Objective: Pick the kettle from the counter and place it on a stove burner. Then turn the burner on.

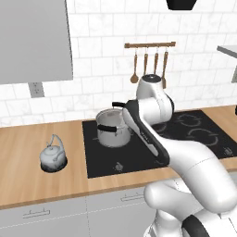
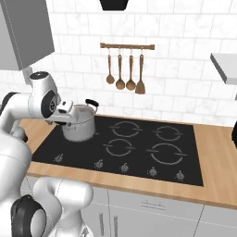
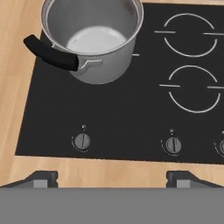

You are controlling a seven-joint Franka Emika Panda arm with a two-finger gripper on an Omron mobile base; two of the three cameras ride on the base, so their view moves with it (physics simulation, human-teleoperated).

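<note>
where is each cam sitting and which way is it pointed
Left base view: behind the arm on its left, facing the counter, kettle and pot; white arm rises at lower right.
Right base view: behind on its right, facing the cooktop; arm at lower left.
Hand view: above the cooktop's front, looking down; open tool tips at bottom.
All three share the pot and cooktop.

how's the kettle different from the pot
The kettle is small, squat and rounded with a thin arched wire handle; the pot is larger, straight-sided, open-topped, with black handles. The kettle sits on the counter, the pot on the cooktop. Both are silvery metal.
</note>
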